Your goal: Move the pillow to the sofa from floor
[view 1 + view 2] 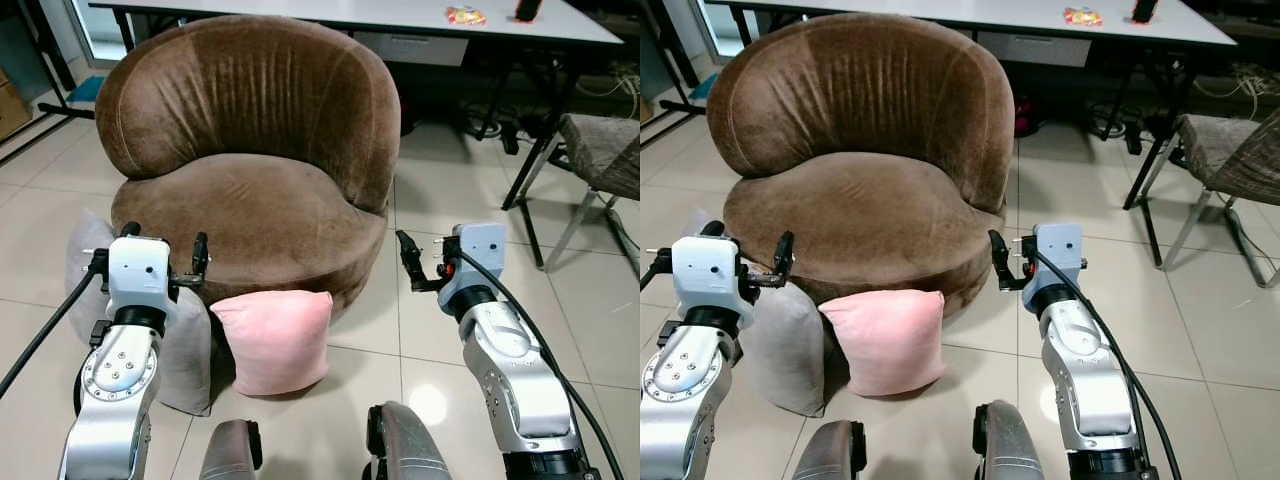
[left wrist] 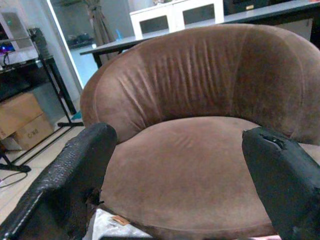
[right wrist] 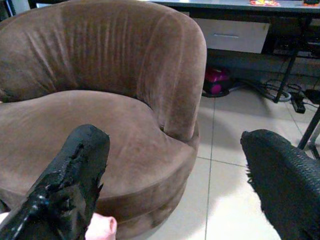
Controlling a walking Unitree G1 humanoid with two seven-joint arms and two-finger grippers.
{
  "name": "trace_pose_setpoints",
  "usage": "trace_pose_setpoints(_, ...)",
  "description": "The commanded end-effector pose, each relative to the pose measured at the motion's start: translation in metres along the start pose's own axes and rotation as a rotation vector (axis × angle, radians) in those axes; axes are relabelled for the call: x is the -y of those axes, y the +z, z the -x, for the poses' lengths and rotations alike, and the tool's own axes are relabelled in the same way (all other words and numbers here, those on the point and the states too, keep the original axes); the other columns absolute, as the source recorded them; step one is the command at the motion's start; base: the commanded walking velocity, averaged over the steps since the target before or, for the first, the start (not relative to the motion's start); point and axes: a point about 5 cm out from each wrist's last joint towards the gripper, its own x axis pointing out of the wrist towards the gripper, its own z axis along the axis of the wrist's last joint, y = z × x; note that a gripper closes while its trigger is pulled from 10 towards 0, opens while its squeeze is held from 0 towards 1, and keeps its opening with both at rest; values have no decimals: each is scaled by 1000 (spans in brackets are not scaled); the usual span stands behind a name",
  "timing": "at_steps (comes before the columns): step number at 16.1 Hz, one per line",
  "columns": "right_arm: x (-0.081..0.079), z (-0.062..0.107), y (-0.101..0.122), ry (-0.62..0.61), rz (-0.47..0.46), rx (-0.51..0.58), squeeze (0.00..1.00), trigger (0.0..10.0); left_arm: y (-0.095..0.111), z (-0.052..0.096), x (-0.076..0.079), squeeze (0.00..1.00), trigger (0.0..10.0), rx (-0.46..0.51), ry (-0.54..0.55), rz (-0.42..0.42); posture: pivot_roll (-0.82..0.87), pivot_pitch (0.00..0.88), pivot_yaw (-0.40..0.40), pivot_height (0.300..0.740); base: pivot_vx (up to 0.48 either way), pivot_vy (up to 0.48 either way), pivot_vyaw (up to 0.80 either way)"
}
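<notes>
While the pink pillow [image 1: 273,340] is propped on the tiled floor [image 1: 420,340] against the front of the brown sofa [image 1: 250,160], it is flanked by both grippers, held above and apart from it. The left gripper [image 1: 165,252] and right gripper [image 1: 425,262] are spread wide, with nothing gripped. A grey pillow [image 1: 185,350] is seen beside the pink one, under the left gripper.

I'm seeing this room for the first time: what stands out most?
A big round brown sofa takes up the middle of the tiled floor. A pink pillow leans against its front, with a grey pillow beside it on the robot's left. The left gripper and right gripper hang open on either side, holding nothing.
</notes>
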Motion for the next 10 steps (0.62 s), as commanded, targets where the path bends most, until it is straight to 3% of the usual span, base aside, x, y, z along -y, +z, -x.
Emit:
trace_pose_setpoints(1, 2, -2, 2, -10, 20, 2, 0, 10000, 0, -1, 0, 0, 10000, 1, -8, 1, -53, 0, -4, 635, 266, 0, 0)
trace_pose_setpoints(3, 2, -3, 2, -11, 71, -2, 0, 10000, 0, -2, 0, 0, 10000, 1, -10, 0, -50, 0, -7, 635, 264, 0, 0)
trace_pose_setpoints(6, 1, -4, 1, -8, 90, -4, 0, 10000, 0, -2, 0, 0, 10000, 2, -14, 0, -50, 0, -5, 635, 270, 0, 681)
trace_pose_setpoints(10, 3, -5, 2, -30, 82, 5, 0, 10000, 0, -3, 1, 0, 10000, 4, -23, -4, -52, 0, -3, 635, 271, 0, 0)
